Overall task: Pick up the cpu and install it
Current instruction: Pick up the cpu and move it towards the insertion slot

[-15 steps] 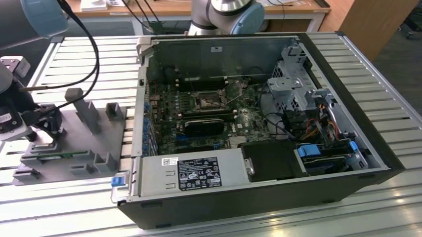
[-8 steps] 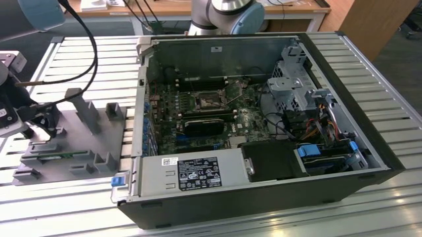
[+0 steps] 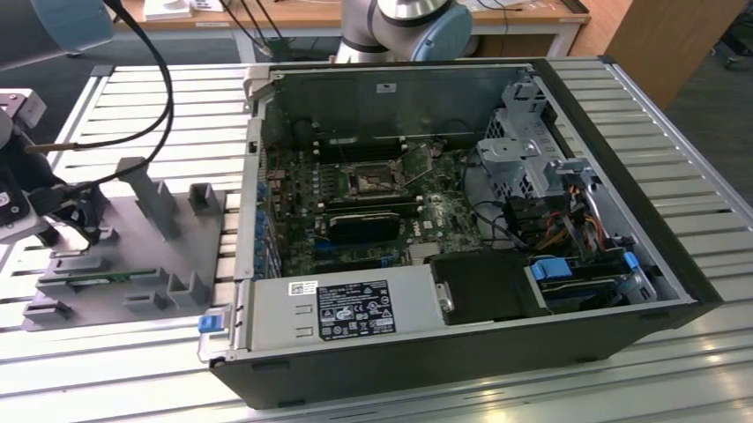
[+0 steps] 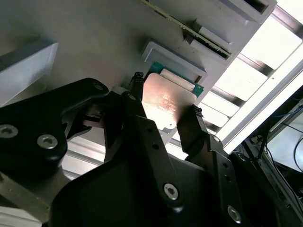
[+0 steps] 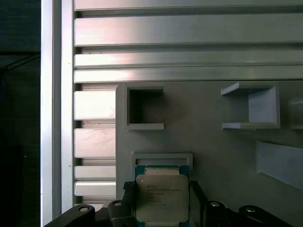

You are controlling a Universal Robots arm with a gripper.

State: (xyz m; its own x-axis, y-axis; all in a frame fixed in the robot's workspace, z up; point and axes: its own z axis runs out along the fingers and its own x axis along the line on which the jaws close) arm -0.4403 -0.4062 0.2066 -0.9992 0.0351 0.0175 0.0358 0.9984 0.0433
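My gripper [image 4: 165,97] is closed on the cpu [image 4: 168,101] but still wide open, one black finger [image 4: 137,85] against each of two opposite edges; as far as I can judge, both touch. The chip lies flat, silver lid up, in its shallow pocket [image 5: 162,157] on the grey fixture plate [image 5: 213,142]. That is at the exterior view's left, well apart from the open computer case [image 3: 659,176].

For this pick-up I judge the hold should be square, level and on the edges only (a tilted chip could catch the pocket's raised wall).

The plate rests on a slatted aluminium table [image 3: 659,97]. The bare socket [image 3: 374,179] sits on the motherboard inside the case, and a wooden desk [image 3: 530,16] stands behind.
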